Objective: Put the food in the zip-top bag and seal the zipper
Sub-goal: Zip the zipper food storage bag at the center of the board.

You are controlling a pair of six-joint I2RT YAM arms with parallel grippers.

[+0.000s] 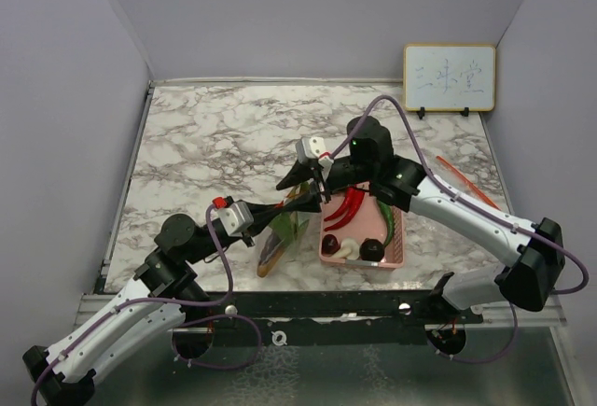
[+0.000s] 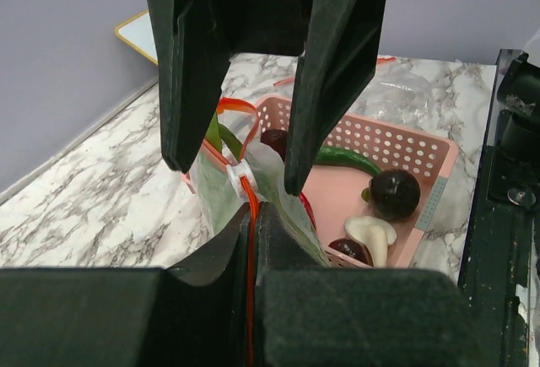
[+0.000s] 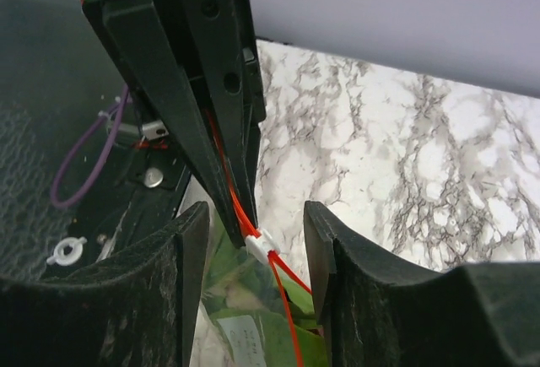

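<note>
The zip-top bag (image 1: 280, 238) hangs over the table, with a green leafy vegetable (image 3: 278, 333) and a long brownish item (image 1: 270, 259) inside. My left gripper (image 2: 251, 211) is shut on the bag's red zipper strip (image 2: 250, 257); it also shows in the top view (image 1: 281, 207). My right gripper (image 3: 257, 215) is open. Its fingers (image 2: 325, 89) straddle the white slider (image 3: 261, 245) without touching it. The pink basket (image 1: 396, 255) holds red chili peppers (image 1: 345, 205), dark round pieces (image 2: 394, 193), a white mushroom piece (image 2: 371, 236) and a long green vegetable (image 2: 348, 159).
A small whiteboard (image 1: 449, 77) stands at the back right. A second clear bag with a red strip (image 1: 457, 177) lies on the marble right of the basket, under the right arm. Grey walls close in the table on three sides.
</note>
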